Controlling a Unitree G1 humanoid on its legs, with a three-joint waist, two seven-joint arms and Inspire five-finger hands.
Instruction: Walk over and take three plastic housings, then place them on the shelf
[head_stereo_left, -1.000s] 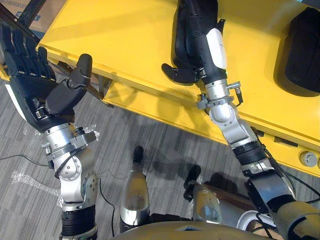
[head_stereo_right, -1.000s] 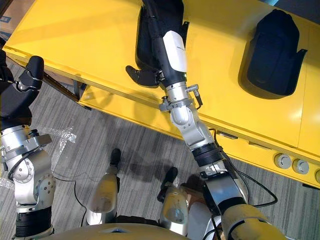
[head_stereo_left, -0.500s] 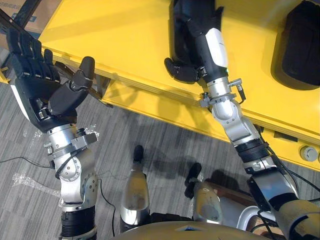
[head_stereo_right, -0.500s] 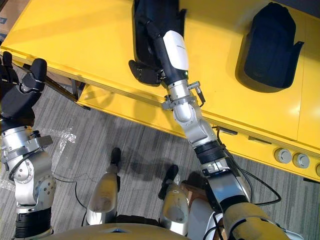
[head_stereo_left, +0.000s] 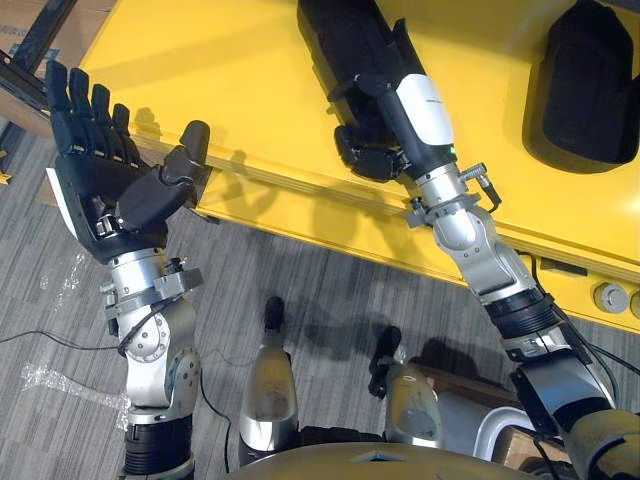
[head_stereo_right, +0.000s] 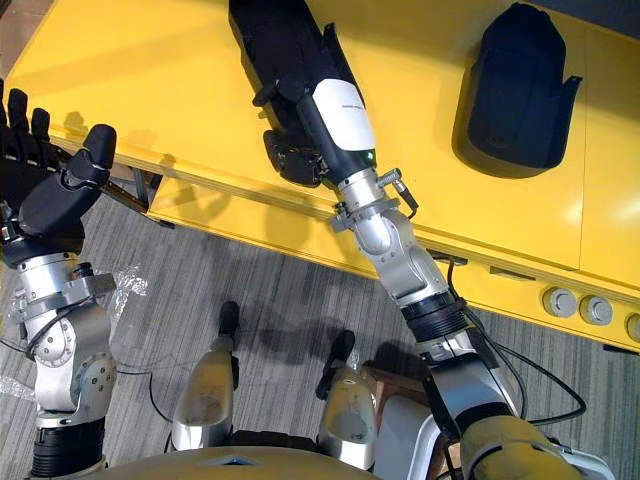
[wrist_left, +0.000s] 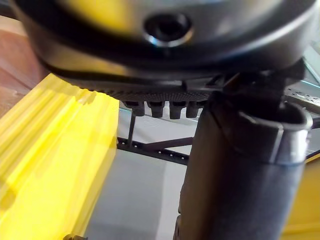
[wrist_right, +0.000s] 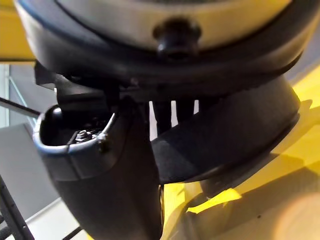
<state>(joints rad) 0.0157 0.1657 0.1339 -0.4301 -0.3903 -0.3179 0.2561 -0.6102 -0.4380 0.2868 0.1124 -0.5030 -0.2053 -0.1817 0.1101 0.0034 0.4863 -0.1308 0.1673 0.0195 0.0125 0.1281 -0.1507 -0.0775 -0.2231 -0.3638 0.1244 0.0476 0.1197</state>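
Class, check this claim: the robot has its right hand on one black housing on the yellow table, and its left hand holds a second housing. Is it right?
No. The left hand holds nothing: the left eye view shows it open, raised beside the table corner. The second housing lies on the table. The right hand is on the first housing.

Table (head_stereo_left: 250, 90): yellow, smooth, glossy, faint sheen by both hands. Housing (head_stereo_right: 280, 45) under right hand (head_stereo_left: 385, 125): black plastic, matt, smooth. Second housing (head_stereo_right: 520, 85), well off to that hand's right: same matt black plastic. Right hand: dark matt shell, glossy white cover. Left hand (head_stereo_left: 105, 185): dark matt plastic. Floor (head_stereo_left: 300, 270): grey carpet, ribbed, rough. Clear film (head_stereo_right: 125, 285) below left hand: crinkled, shiny.
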